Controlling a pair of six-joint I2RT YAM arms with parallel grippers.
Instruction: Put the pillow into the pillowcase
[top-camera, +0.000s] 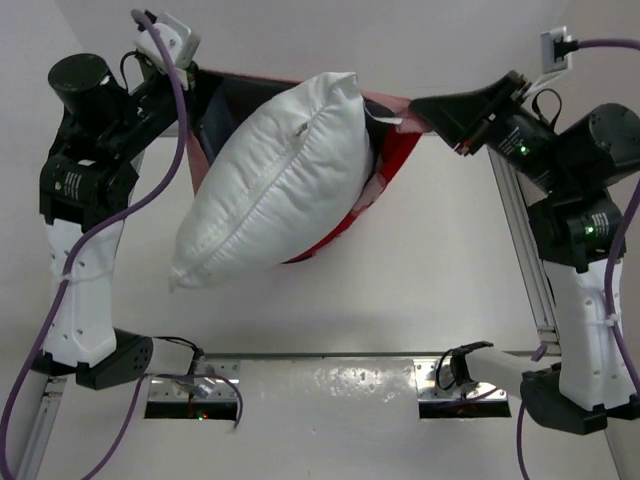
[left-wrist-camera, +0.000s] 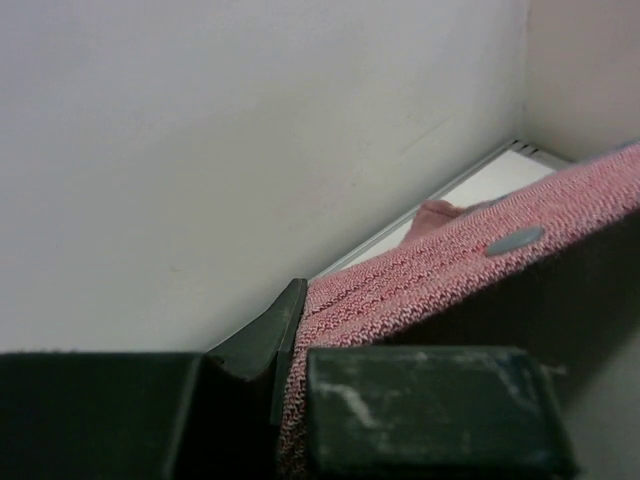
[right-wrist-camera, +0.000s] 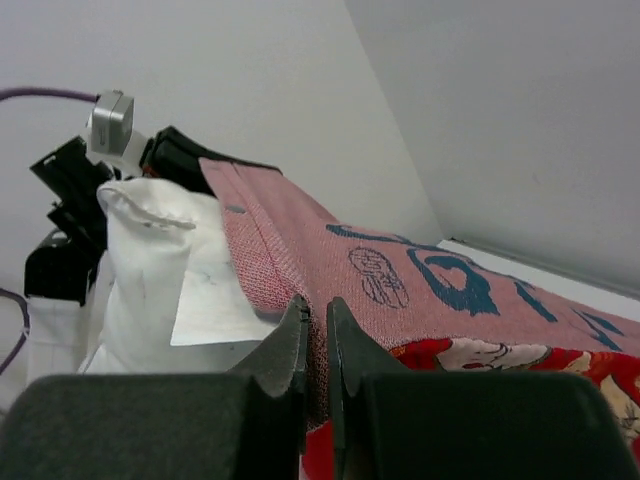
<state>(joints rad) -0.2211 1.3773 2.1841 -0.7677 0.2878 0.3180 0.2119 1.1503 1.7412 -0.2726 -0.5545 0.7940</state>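
The white puffy pillow (top-camera: 270, 185) hangs tilted between my arms, its upper end inside the open mouth of the red pillowcase (top-camera: 392, 150), its lower corner hanging out at the left. My left gripper (top-camera: 188, 78) is shut on the pillowcase's pink rim (left-wrist-camera: 420, 280) at the far left. My right gripper (top-camera: 420, 110) is shut on the rim's other end (right-wrist-camera: 300, 250), jaws pinching the fabric. The right wrist view shows the pillow (right-wrist-camera: 140, 270) with its white label beside the rim. The pillowcase is stretched between both grippers, above the table.
The white table (top-camera: 400, 290) lies below. Metal rails (top-camera: 525, 240) run along the right side and near edge. My right wrist camera with its cable (top-camera: 556, 45) is at the far right. The arm bases stand at the near corners.
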